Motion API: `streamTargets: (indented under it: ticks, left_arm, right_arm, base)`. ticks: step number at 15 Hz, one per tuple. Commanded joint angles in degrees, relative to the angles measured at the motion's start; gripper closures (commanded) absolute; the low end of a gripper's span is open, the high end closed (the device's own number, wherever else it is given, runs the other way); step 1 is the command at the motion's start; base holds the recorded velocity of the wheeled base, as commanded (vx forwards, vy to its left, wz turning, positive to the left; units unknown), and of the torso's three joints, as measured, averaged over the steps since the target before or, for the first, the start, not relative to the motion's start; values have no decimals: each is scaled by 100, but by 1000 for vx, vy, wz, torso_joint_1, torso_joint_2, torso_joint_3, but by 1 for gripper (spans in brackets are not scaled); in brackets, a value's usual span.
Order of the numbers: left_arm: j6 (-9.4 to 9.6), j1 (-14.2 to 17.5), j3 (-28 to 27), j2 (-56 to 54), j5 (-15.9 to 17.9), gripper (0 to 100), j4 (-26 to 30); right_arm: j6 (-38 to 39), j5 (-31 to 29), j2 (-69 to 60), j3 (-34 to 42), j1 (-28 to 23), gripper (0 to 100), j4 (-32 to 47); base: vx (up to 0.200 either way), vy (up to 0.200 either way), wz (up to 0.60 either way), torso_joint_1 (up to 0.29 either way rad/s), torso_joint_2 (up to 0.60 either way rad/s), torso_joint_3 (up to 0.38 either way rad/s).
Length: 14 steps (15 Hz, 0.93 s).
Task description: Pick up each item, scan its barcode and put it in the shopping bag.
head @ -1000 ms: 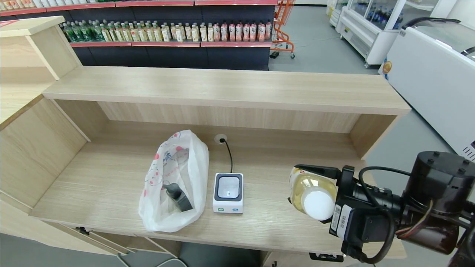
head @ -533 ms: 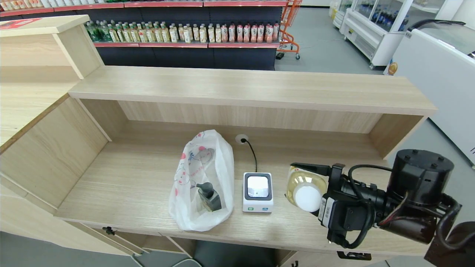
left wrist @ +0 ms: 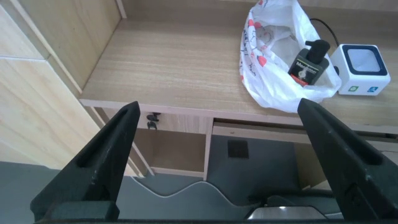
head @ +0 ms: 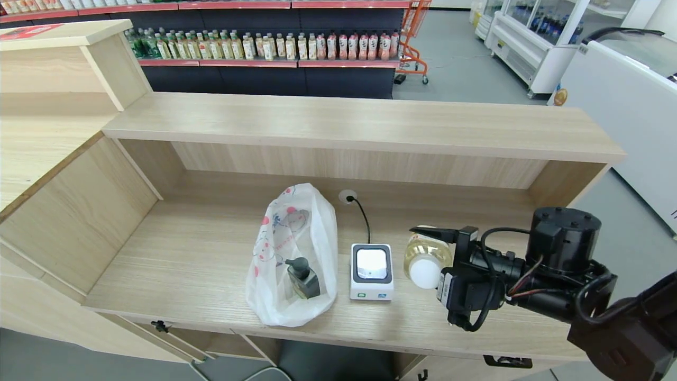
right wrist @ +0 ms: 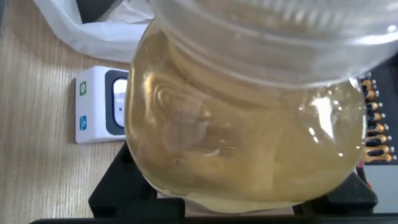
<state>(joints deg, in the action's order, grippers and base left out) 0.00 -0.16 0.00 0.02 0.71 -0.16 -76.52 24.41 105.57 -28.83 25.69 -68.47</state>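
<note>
1. Right claw [head: 424, 255] pinches yellow-liquid bottle [right wrist: 249, 124], held just beside scanner [head: 372, 271] above bench [head: 185, 259].
2. White shopping bag [head: 320, 233] on bench holds dark pump bottle [head: 303, 278].
3. Left claw [left wrist: 214, 155] spread, empty, off bench front.

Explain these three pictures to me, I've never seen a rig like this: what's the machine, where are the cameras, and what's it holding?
It is a two-armed robot at a shop counter. The wide picture comes from a camera on its head, looking down; the other two come from cameras on its wrists. On the counter lie a plastic bag with a dark pump bottle inside and, beside it, a small white scanner. The right arm's fingers are shut on a bottle of yellowish liquid, held on its side next to the scanner; the right wrist camera looks at it close up. The left arm's fingers are open, out in front of the counter's edge, holding nothing.
</note>
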Motion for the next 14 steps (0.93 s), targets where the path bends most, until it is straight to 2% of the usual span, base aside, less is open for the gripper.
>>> streamTargets:
  ticks: [1, 6, 14]
  left_arm:
    - [0, -2, 0, -2, 0, 0, -2]
    - [0, -2, 0, -2, 0, 0, -2]
    - [0, -2, 0, -2, 0, 0, -2]
  right_arm:
    - [-135, -15, 324, -70, -2, 100, -26]
    - [-223, -15, 1009, -202, 24, 100, -1133]
    - [-232, -32, 1484, -343, 112, 100, -1467]
  base:
    - [0, 0, 0, 0, 0, 0]
    - [0, 0, 0, 0, 0, 0]
    - [0, 0, 0, 0, 0, 0]
